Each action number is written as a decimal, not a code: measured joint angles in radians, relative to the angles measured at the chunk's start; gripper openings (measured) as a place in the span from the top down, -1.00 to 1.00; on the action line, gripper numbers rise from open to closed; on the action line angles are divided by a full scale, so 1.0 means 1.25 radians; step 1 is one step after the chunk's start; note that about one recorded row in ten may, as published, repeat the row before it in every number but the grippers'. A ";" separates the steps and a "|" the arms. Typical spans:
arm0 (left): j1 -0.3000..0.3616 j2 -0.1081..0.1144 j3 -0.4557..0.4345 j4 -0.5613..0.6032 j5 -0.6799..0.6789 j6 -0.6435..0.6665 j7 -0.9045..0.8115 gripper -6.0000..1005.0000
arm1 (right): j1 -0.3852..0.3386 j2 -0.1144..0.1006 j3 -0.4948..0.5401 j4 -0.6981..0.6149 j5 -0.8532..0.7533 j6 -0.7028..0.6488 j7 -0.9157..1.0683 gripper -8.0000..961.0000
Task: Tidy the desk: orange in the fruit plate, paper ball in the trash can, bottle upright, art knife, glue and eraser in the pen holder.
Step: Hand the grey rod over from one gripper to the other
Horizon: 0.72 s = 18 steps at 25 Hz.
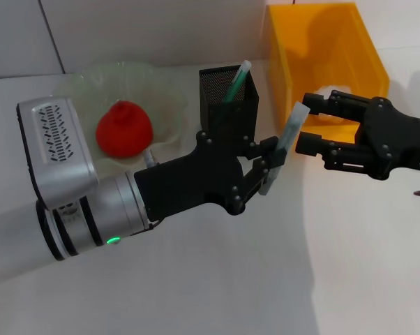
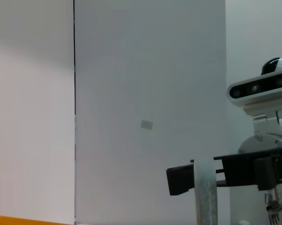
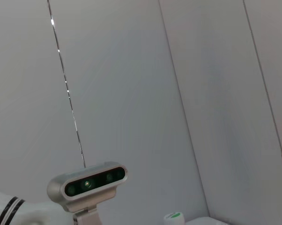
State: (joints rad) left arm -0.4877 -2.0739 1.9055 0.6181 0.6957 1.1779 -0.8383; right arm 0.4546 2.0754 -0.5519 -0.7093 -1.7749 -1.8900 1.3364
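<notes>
Left gripper [image 1: 271, 167] jaws closed on a pale, flat bar, held just beside the pen holder [image 1: 228, 94]. Next: hand it over to the right gripper. Right gripper [image 1: 309, 124] hovers nearby, jaws apart and empty.

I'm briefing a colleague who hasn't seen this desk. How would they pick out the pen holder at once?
Start at the big yellow bin at the back of the white desk. Just to its left stands the pen holder, beside the clear fruit plate. It is the only black mesh, square, upright cup, with a green-tipped stick leaning out.
</notes>
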 joint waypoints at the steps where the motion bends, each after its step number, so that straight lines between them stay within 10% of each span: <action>1: 0.000 0.000 0.000 0.000 0.000 0.000 0.000 0.77 | 0.001 0.000 -0.003 0.000 0.000 0.003 0.000 -0.44; 9: 0.001 0.001 0.008 0.002 0.001 0.000 -0.001 0.77 | 0.014 0.000 -0.029 0.006 0.000 0.038 0.012 -0.43; 18: -0.001 0.003 0.008 0.003 0.001 -0.001 -0.002 0.77 | 0.017 0.000 -0.038 0.007 0.000 0.038 0.012 0.01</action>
State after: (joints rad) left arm -0.4893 -2.0705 1.9160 0.6213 0.6964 1.1766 -0.8406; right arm 0.4753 2.0755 -0.5996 -0.7009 -1.7748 -1.8429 1.3510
